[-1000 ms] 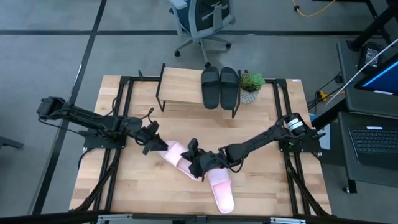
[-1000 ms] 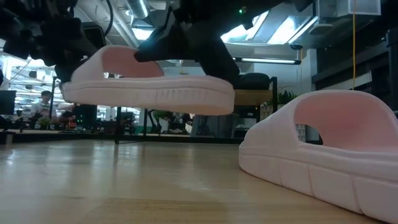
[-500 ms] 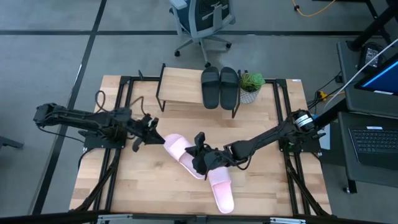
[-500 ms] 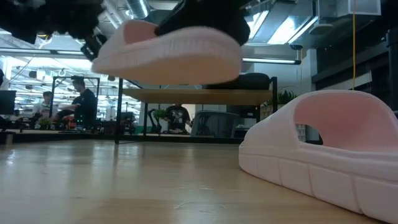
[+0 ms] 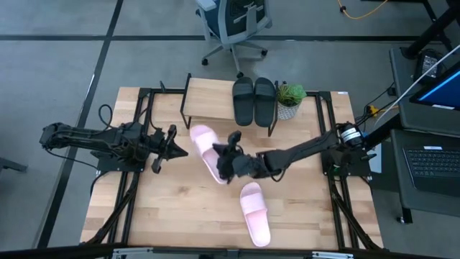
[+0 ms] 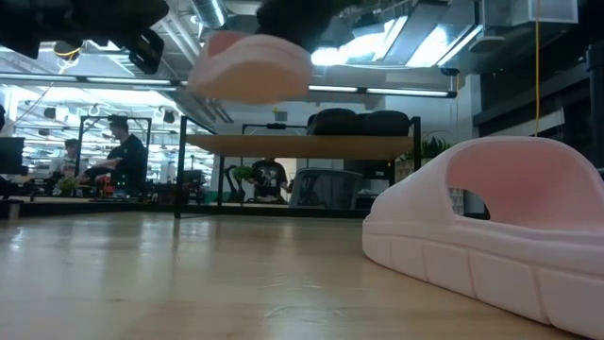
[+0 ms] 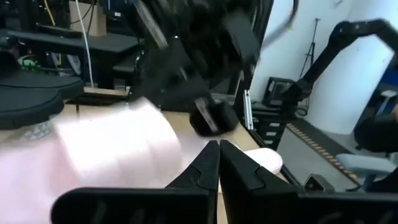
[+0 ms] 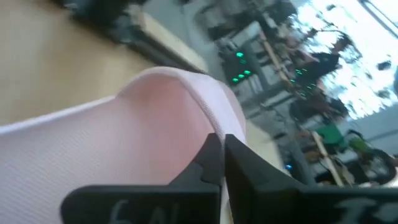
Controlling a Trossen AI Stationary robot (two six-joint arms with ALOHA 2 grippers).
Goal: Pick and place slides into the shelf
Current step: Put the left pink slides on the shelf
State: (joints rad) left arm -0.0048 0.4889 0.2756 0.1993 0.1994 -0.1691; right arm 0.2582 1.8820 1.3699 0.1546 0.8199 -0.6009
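High view: black pair [image 5: 254, 100] shelved; right tool [image 5: 228, 160] clamped on lifted pink slide [image 5: 206, 149]; left tool [image 5: 172, 144] closed, empty; other pink slide [image 5: 254, 220] left on worktop [image 5: 165, 216].

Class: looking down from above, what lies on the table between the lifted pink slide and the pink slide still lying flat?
In the high view, only bare tabletop lies between the lifted pink slide, held by the right gripper, and the flat pink slide.

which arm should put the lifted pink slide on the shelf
Likely the right arm. Its right gripper is shut on the lifted pink slide, near the shelf beside the black pair. The left gripper is shut, holds nothing, apart from it.
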